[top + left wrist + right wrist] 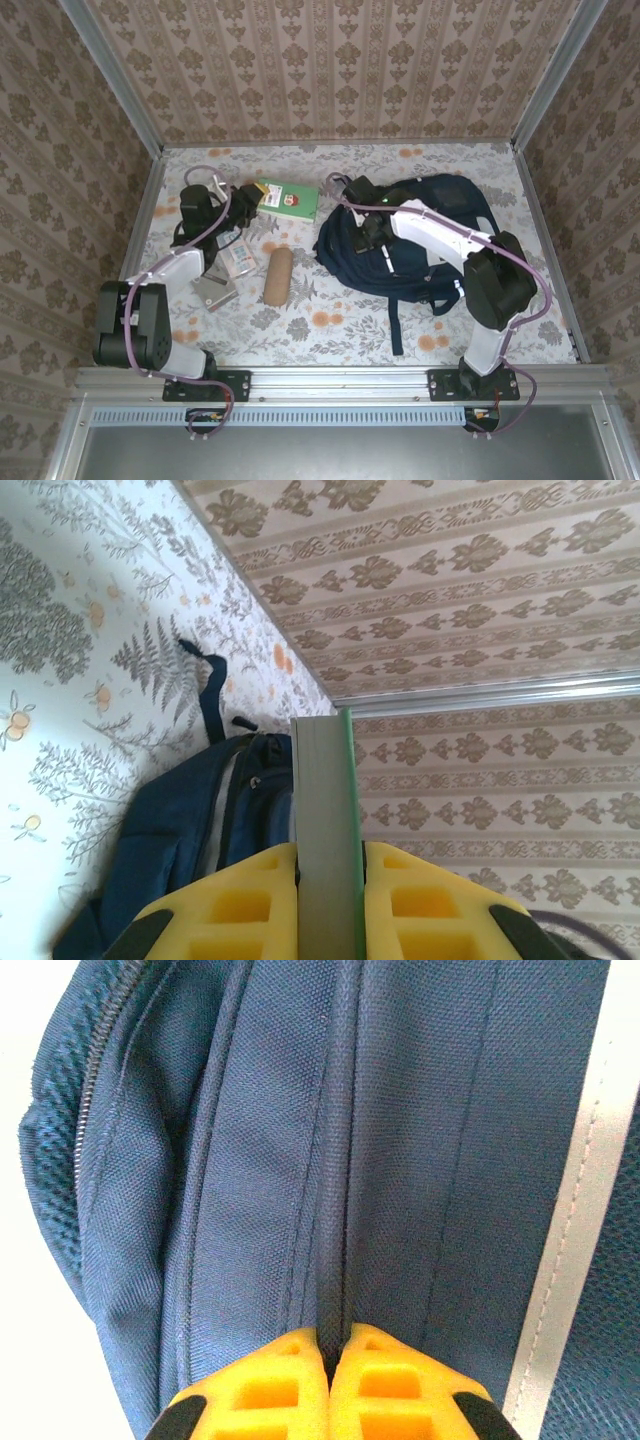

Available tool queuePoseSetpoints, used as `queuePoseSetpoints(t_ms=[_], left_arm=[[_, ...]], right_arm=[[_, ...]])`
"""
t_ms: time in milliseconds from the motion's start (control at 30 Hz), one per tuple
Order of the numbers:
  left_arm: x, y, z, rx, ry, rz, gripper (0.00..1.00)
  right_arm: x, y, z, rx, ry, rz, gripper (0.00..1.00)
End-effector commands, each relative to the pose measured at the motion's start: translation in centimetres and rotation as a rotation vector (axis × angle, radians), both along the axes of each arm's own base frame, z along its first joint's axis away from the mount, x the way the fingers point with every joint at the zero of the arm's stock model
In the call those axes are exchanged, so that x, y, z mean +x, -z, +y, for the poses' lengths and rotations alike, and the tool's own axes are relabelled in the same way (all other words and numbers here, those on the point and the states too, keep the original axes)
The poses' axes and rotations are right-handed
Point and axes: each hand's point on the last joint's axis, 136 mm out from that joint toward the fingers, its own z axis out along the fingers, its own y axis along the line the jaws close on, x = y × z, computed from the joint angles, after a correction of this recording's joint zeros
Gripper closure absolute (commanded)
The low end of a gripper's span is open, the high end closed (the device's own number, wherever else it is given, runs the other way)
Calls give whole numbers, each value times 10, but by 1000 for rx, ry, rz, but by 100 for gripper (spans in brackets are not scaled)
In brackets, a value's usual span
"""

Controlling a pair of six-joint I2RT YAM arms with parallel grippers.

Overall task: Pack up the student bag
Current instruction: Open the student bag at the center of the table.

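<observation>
Pincer on my left [252, 200] pinches a thin green-covered book [292, 199] at its left edge, toward the far side of the floral table [330, 330]. On my left wrist camera the yellow fingers [240, 890] clamp the book [325, 780] edge-on, its grey pages and green cover standing up between them. Nearer my bases, beside my left arm, lie a small printed packet [237, 258] and a flat grey item [215, 292]. Just right of them a tan cylinder [279, 276] lies lengthwise on the cloth. Right of centre, my right pincer [365, 228] rests on the left part of the student bag [450, 200], which lies flat on the right half of the table, a dark strap trailing toward the near edge. Seen from my right wrist, the yellow fingers [270, 1380] are pressed together on a raised seam of the navy fabric [400, 1160], a white stripe running alongside.
</observation>
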Motion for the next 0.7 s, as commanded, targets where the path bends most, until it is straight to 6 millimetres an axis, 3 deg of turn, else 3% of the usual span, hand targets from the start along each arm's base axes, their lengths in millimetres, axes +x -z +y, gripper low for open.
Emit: queuePoseSetpoints(t_ms=[0, 267, 433, 667], left_arm=[[-4, -11, -2, 27, -22, -73, 100], [-15, 1, -41, 73, -13, -74, 100], [-15, 8, -71, 72, -10, -76, 100], [-11, 17, -130, 30, 16, -87, 100]], right_arm=[[19, -72, -7, 66, 45, -164, 100], [40, -163, -18, 429, 129, -265, 100], [41, -211, -12, 641, 77, -306, 100], [47, -236, -14, 774, 76, -314, 100]])
